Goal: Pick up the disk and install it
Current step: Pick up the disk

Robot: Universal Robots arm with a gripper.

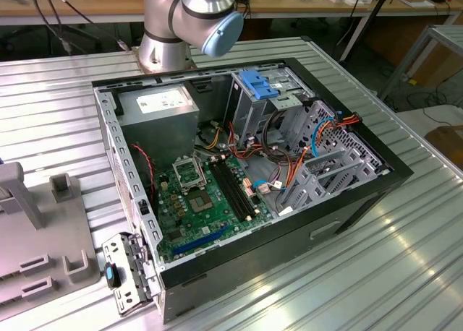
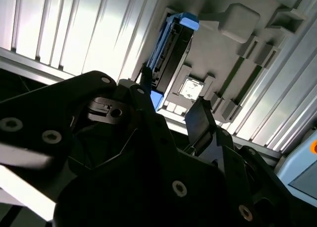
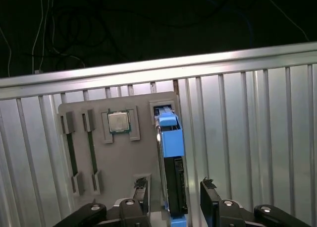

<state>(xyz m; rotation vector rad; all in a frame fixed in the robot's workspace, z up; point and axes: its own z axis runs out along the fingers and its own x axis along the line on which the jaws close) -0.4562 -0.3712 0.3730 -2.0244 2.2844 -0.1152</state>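
Gripper (image 3: 173, 185) half open, empty, over disk (image 3: 171, 138) upright in grey fixture (image 3: 119, 160); off-centre closing could clip its rail, tipping it.

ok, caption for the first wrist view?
Open gripper straddling the disk, which stands on edge in the grey tray.

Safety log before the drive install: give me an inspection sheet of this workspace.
Surface: ribbed aluminium table, bearing an open black computer case and a grey fixture tray.
Job's things: dark-grey disk with blue rails stands on edge in the tray.
Clutter: square silver processor chip and memory sticks in tray.
Grippers: black gripper open, fingers either side of the disk.
Cables: orange and blue wires inside case.
Surroundings: wooden bench behind.
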